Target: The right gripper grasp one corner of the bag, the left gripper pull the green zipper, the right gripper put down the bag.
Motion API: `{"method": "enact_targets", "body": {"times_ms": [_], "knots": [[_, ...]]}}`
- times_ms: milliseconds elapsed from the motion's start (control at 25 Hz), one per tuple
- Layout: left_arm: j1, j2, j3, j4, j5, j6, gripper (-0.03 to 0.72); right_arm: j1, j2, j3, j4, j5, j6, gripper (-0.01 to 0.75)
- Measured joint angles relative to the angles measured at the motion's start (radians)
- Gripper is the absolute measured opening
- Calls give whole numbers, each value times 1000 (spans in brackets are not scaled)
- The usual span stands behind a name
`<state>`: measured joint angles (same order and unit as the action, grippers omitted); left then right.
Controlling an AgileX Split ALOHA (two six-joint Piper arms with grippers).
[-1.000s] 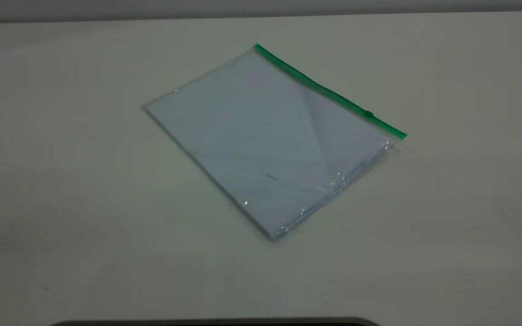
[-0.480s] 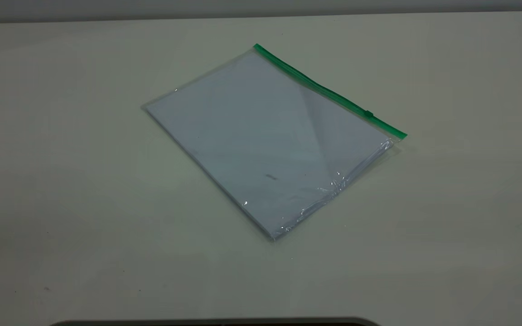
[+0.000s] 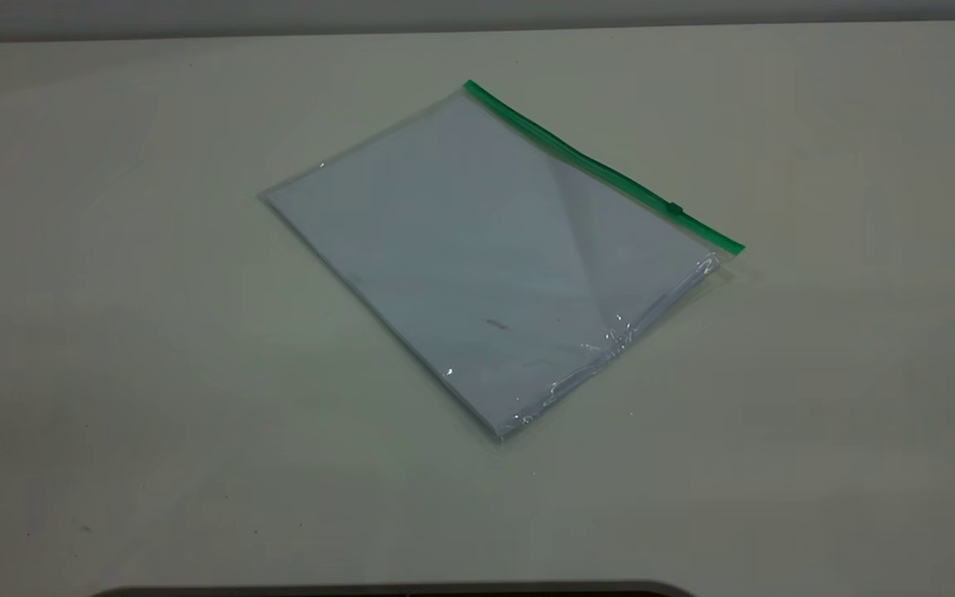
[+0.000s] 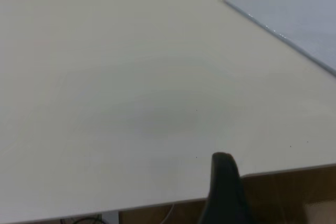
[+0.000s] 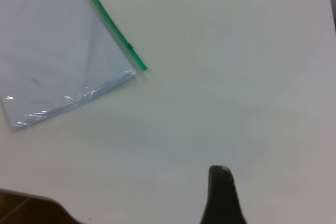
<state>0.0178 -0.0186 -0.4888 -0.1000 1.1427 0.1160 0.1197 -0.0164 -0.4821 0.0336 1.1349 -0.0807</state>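
1. A large flat clear plastic bag (image 3: 490, 261) with white paper showing through lies flat on the pale off-white table (image 3: 113, 332), turned at an angle to the table's edges

2. A thin bright green zipper strip (image 3: 602, 170) runs along one long edge of the bag, on the side farther from the table's near edge; its small green slider tab (image 3: 674, 209) sits close to the strip's right end

3. The plastic is crinkled along the short edge below that end

4. The black left gripper (image 4: 226, 190) hangs over the table's edge, well apart from the bag (image 4: 294, 11); only one finger shows, so I cannot tell whether it is open or closed

5. The black right gripper (image 5: 223, 195) is over bare table, well apart from the bag (image 5: 58, 56) and its green zipper strip (image 5: 111, 24); again one finger shows, so its state cannot be told
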Motion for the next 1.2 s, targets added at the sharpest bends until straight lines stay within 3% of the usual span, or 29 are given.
{"method": "enact_targets", "body": {"times_ms": [320, 640, 1200], "knots": [[0, 33, -38, 22, -7, -7, 593, 0, 2, -15, 12, -1, 5, 570], [0, 390, -158, 44, -106, -13, 593, 0, 290, -192, 20, 0, 8, 570], [0, 1148, -450, -59, -431, 17, 593, 0, 922, -200, 90, -282, 0, 570]]}}
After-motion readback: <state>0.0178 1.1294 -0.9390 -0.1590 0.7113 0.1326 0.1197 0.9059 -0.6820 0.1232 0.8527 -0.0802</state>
